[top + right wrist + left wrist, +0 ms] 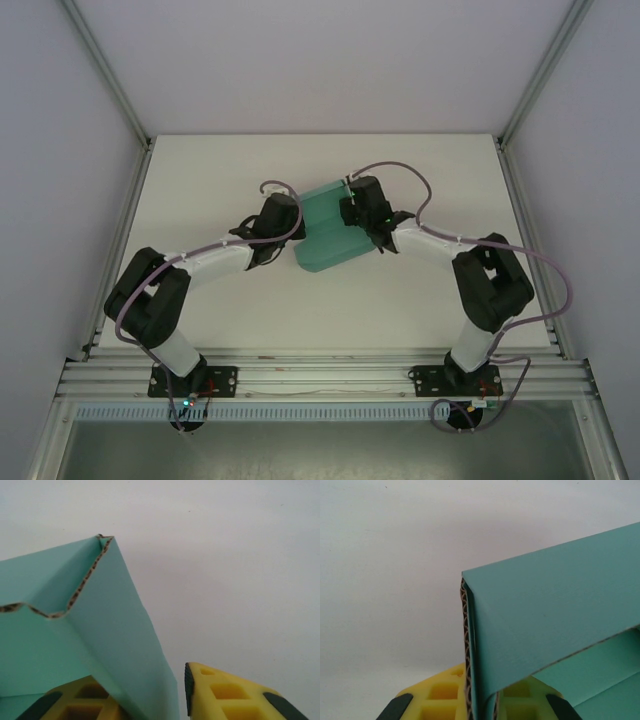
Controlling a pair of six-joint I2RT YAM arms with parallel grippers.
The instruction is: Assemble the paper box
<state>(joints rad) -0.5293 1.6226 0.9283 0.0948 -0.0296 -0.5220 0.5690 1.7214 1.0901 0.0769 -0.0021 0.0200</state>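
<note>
Your box (322, 240) is at the middle of the table (200, 180), half-formed between the two arms; some walls are up, nothing is closed, and I cannot tell whether its base rests on the surface. Your left gripper (293, 228) is pinched narrow on a folded-over wall at the box's left edge; in its wrist view the card runs straight down between the yellow fingers (437, 702). Your right gripper (350, 212) stands part-way open astride the wall on the far right; the card leans on one finger (80, 702) and a sliver of gap shows before the other, so I judge nothing is clamped there.

That leaves one pinch carrying the work; here is what could go wrong:

- The right wall may spring back flat; corrugated card resists a fresh crease, and nothing presses it now.
- The box may swing about the left pinch; a single grip near one edge gives it a pivot, and any brush from the right arm would turn it.
- If you draw the right gripper away sideways rather than straight off the wall, the finger the card leans on could drag the wall and undo the fold.
- The left hold sits close to the card's edge; a tug could slip it off, or crush the flutes if you squeeze harder.
</note>
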